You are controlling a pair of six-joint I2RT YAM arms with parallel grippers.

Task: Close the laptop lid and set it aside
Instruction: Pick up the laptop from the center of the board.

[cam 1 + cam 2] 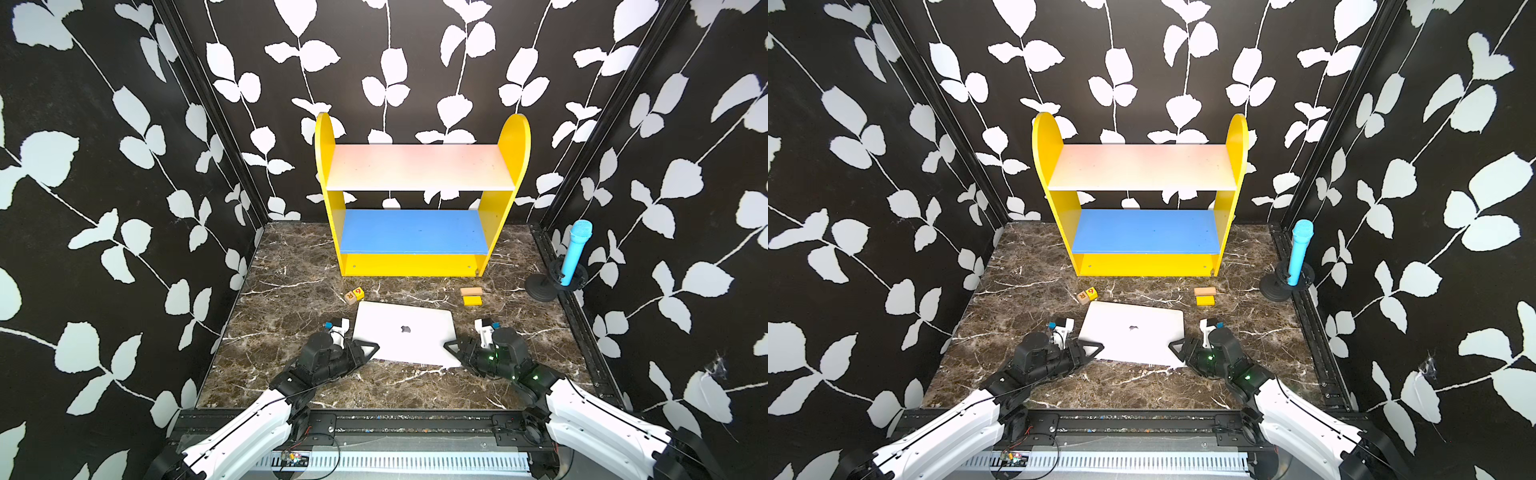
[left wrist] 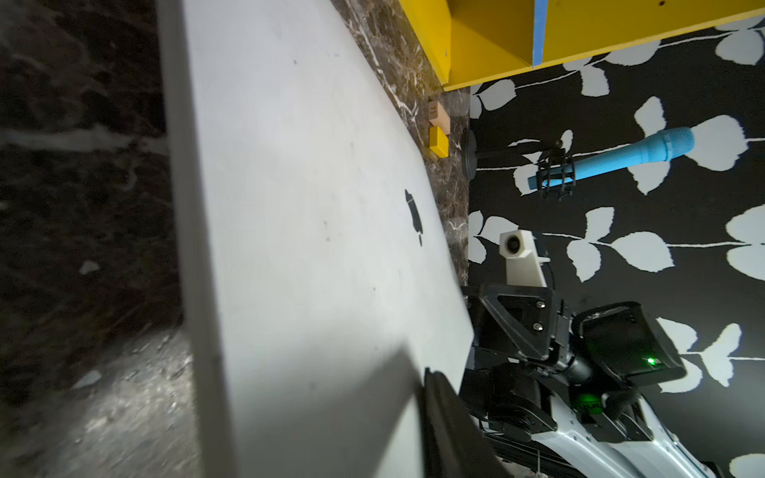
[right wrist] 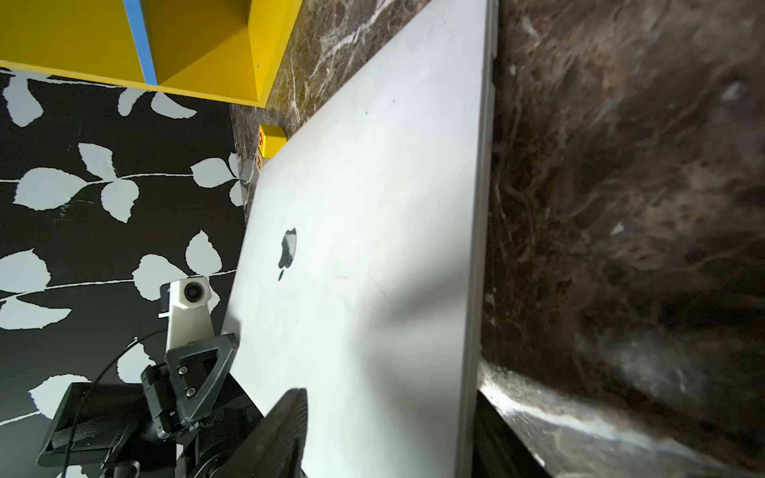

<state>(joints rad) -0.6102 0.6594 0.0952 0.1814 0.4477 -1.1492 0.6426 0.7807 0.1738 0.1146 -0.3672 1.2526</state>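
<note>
A dark brown marbled tabletop (image 1: 291,266) is closed in by black walls (image 1: 104,166) printed with white leaves. The laptop (image 1: 403,347) lies shut between the left jaws and the right jaws, lid (image 1: 1129,336) up and its dark logo (image 1: 405,329) showing. Each set of jaws sits at one of its near corners.

Just beyond the left jaws, off the laptop's far corner, sits a letter block (image 1: 354,295). Beyond the right jaws are a wood block (image 1: 471,291) and a yellow block (image 1: 472,300), close together. Farther out on that side a blue microphone (image 1: 575,253) leans in a black stand (image 1: 540,289). Past the laptop, at the back wall, stands a yellow shelf (image 1: 415,266) with a white board above a blue one. Nothing lies on the lid except the fingers.

One black finger (image 2: 447,422) of the left jaws reaches over the lid, as does one finger (image 3: 285,434) of the right jaws. The left jaws' opposite finger is hidden by the laptop and the right jaws' shows only in part past its edge, so it cannot be told whether either set is clamping it. Nor is it clear whether the laptop rests flat. The tabletop in both wrist views is blurred.
</note>
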